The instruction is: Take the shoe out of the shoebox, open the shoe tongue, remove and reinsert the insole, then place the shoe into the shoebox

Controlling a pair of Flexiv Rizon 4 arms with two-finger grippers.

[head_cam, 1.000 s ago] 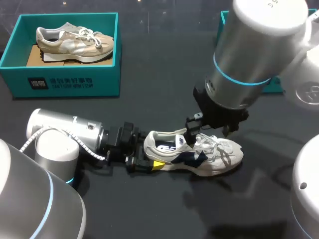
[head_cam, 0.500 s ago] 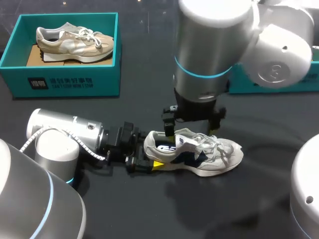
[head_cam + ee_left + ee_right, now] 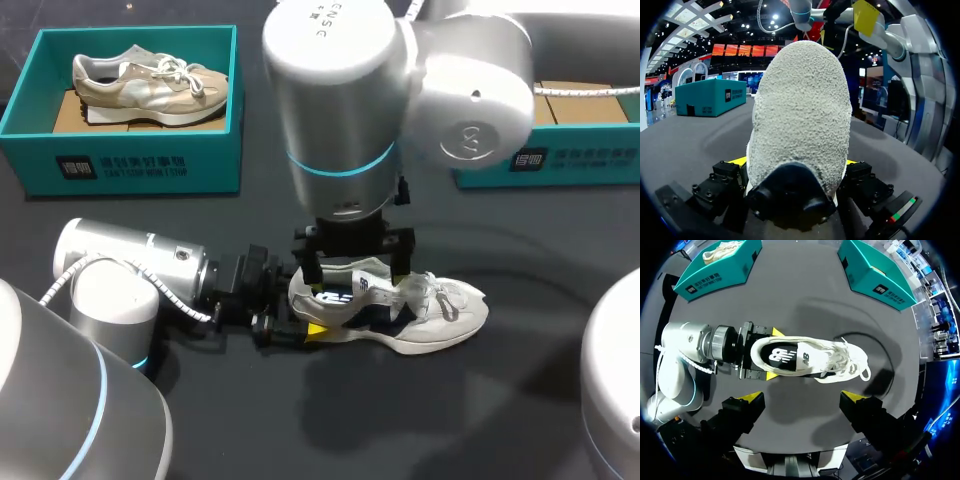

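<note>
A white and navy shoe [image 3: 440, 310] lies on its sole on the dark table, toe toward the right. My left gripper [image 3: 305, 314] is shut on its heel, one yellow tip on each side [image 3: 795, 167]. In the right wrist view the shoe [image 3: 840, 360] is seen from above, with its black insole [image 3: 782, 356] showing in the opening. My right gripper [image 3: 357, 268] hangs open just above that opening, touching nothing; its two fingers [image 3: 752, 399] stand far apart. A teal shoebox [image 3: 560, 165] with cardboard inside stands at the back right.
Another teal shoebox [image 3: 130, 165] at the back left holds a beige shoe [image 3: 150, 80]. My right arm's big body covers the table's middle above the shoe. Bare dark table lies in front of the shoe.
My right arm has swung to the left, its gripper going from over the laces to over the shoe's heel opening. The left gripper and the shoe have stayed put.
</note>
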